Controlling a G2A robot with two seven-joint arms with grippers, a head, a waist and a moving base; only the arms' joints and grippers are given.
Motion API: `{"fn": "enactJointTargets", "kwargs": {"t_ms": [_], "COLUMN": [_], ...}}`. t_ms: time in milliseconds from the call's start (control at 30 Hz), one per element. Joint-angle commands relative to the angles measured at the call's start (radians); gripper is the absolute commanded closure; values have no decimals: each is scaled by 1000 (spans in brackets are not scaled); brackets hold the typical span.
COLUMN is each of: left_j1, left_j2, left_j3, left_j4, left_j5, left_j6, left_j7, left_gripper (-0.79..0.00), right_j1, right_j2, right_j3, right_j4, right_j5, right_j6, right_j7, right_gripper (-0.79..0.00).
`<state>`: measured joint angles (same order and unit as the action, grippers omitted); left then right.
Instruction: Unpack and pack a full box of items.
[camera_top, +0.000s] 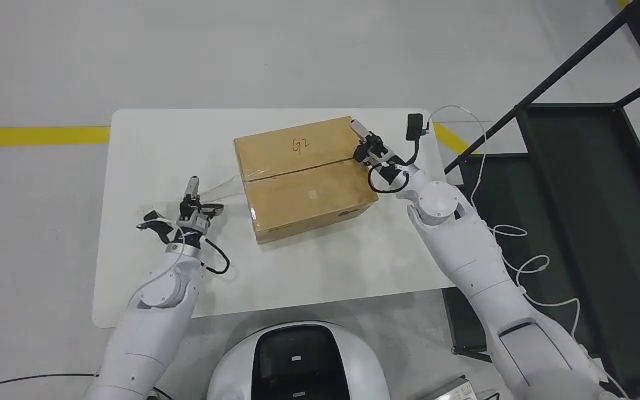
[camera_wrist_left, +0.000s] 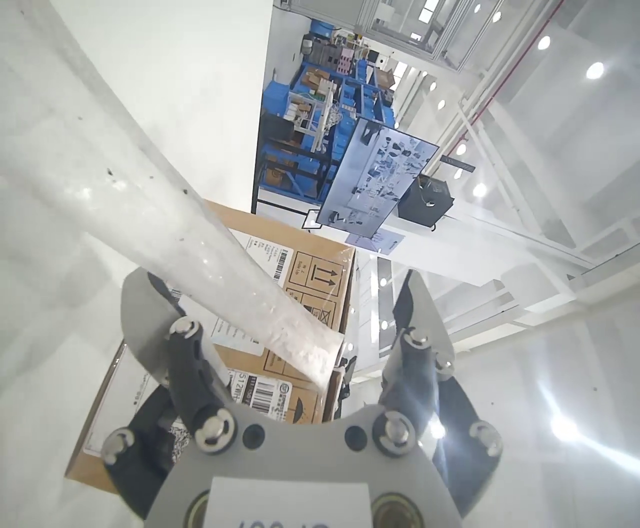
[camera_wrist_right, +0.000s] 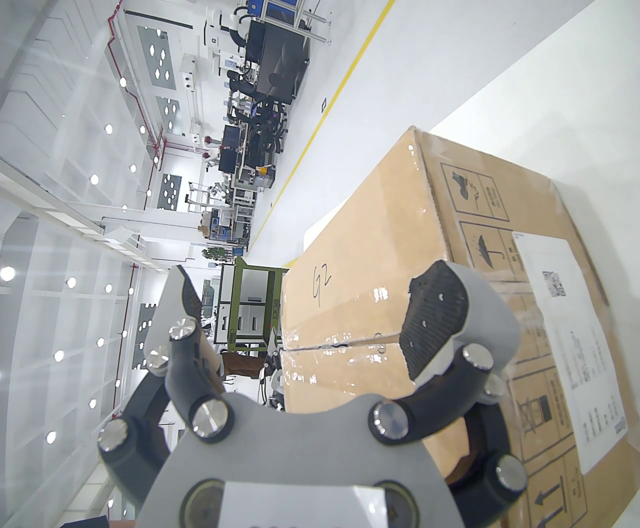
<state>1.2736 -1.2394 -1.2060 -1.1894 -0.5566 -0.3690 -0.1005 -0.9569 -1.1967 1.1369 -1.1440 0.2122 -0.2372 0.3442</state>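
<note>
Clear strip (camera_wrist_left: 200, 240): hard against the left wrist lens, slanting across one finger (camera_wrist_left: 145, 310) of the left gripper (camera_wrist_left: 276, 280), ending between the jaws.
Left jaws: spread wide, clamping nothing; can't tell whether the strip sticks.
Box (camera_wrist_left: 320, 270): cardboard, just beyond those jaws, corner edge in the gap.
Right gripper (camera_wrist_right: 310, 272): jaws well apart, empty; one pad (camera_wrist_right: 435, 320) over the box's top end edge, taped seam (camera_wrist_right: 330, 345) running ahead between the jaws.
Table (camera_top: 150, 260): from above, box mid-table, flaps shut; left jaws stand off its end over open tabletop.

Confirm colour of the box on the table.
The box is plain brown cardboard; it shows best in the top view.
</note>
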Motion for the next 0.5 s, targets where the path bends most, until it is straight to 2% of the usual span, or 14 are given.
{"fn": "enactJointTargets", "kwargs": {"t_ms": [0,33,67,200,300,333,467], "left_j1": [22,31,38,60,82,88,103], "left_j2": [0,1,0,1,2,2,1], "left_j3": [-15,-22,-27,-49,-65,-70,-86], "left_j4": [-22,-30,-40,-87,-129,-141,-195], "left_j5": [3,8,5,35,64,73,96], "left_j6": [-13,-22,-24,-44,-65,-72,-83], "left_j7": [17,25,31,45,58,60,67], "left_gripper": [-545,-539,-496,-280,-31,0,0], "right_j1": [0,0,0,0,0,0,0], "right_j2": [0,0,0,0,0,0,0], "right_j3": [0,0,0,0,0,0,0], "right_j4": [0,0,0,0,0,0,0], "right_j5": [0,0,0,0,0,0,0], "right_j6": [0,0,0,0,0,0,0], "right_j7": [0,0,0,0,0,0,0], "right_gripper": [-785,-785,-785,-785,-785,-785,-785]}}
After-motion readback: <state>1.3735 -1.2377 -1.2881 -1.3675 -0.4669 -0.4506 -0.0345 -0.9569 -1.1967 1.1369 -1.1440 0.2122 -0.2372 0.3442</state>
